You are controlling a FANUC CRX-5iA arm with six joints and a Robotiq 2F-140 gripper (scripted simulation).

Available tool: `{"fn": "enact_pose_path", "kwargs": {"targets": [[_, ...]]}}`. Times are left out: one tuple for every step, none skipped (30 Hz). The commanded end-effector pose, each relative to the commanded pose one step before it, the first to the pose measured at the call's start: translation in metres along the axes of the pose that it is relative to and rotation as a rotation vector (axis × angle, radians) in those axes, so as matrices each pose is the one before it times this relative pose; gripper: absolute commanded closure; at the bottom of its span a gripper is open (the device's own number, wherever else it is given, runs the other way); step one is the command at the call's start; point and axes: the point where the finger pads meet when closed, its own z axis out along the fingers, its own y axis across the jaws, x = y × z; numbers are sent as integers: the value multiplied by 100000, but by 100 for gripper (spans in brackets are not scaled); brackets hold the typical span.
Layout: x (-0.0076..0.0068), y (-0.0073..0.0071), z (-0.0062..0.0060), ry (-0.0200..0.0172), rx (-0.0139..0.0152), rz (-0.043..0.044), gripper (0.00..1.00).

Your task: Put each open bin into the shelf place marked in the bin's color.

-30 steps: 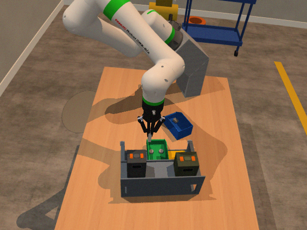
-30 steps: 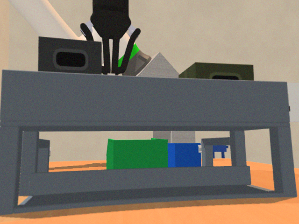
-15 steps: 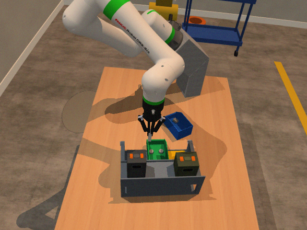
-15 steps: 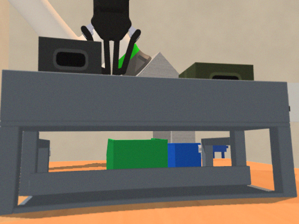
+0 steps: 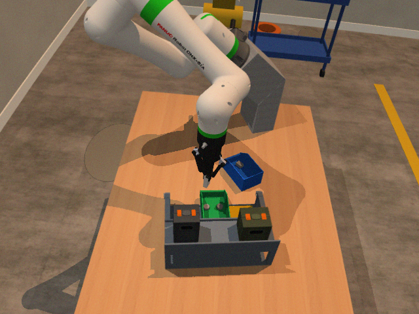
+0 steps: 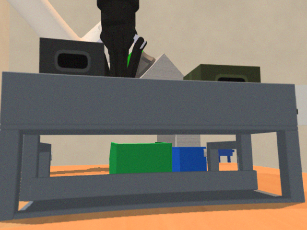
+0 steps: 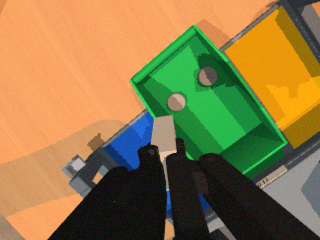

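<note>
Jaws of the black gripper (image 5: 205, 182) (image 6: 121, 74) (image 7: 164, 135) are fully closed, their pale grey tips together with nothing between them. They point down from the white, green-banded robot arm (image 5: 189, 44), on the arm's side of the slate-grey two-level shelf (image 5: 220, 255) (image 6: 148, 104) (image 7: 295, 195), which stands on the orange-brown wooden table (image 5: 216, 290) (image 6: 223, 217) (image 7: 60, 60). Seen by the wrist camera, the tips overlap the side rim of the open, bright green rectangular bin (image 5: 215, 199) (image 6: 141, 158) (image 7: 230, 110); whether they touch it, I cannot tell. That green bin is at the shelf's lower level, one end jutting out past the shelf's edge towards the arm, with two small, round greyish parts (image 5: 213, 206) (image 7: 176, 102) inside. Along the shelf, it sits between a flat blue mark (image 7: 131, 142) and a flat yellow-orange mark (image 5: 241, 210) (image 7: 272, 75). The open, deep blue rectangular bin (image 5: 252, 180) (image 6: 192, 158) stands on the table, off the shelf on the arm's side, turned at an angle to it, with a small brownish-grey part (image 5: 239, 164) inside. On the shelf's upper level are a black box with orange latches (image 5: 186, 219) (image 6: 71, 56) and, well apart from it, an olive-green box with orange latches (image 5: 254, 223) (image 6: 228, 73).
</note>
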Motion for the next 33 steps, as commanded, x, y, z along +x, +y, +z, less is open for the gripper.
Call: {"fn": "enact_pose_path", "kwargs": {"targets": [[1167,-176,322,-2863,26,16511,100],[247,-82,64,-91,-66,3226,100],[246,-90,63,-85,-71,3217,100],[245,-98,63,-78,-76,3216,100],[244,-107,62,-71,-81,3216,100],[242,-115,61,-64,-85,3215,100],[240,-124,60,-56,-89,3214,100],[238,-132,60,-49,-92,3213,100],[236,-141,59,-41,-95,3213,100],[233,-150,58,-33,-98,3213,100],[0,0,0,0,0,0,100],[0,0,0,0,0,0,100],[571,-392,140,-46,-249,7913,100],[272,-220,68,-4,-126,3934,100],[168,-146,42,4,-80,2483,100],[199,-183,50,11,-96,2997,100],[211,-206,54,20,-103,3241,100],[206,-214,53,29,-102,3239,100],[199,-221,52,37,-99,3215,100],[193,-229,51,45,-97,3209,100],[187,-236,50,53,-94,3208,100],[181,-244,50,61,-91,3208,100],[174,-252,49,69,-87,3207,100],[167,-259,48,77,-83,3208,100],[160,-267,47,84,-79,3207,100],[152,-274,47,91,-74,3207,100],[132,-257,42,89,-63,2941,100],[0,0,0,0,0,0,100],[0,0,0,0,0,0,100],[95,-200,32,72,-44,2237,100],[64,-144,22,53,-30,1584,100],[40,-92,14,34,-18,1007,100],[21,-49,7,18,-9,535,100]]}}
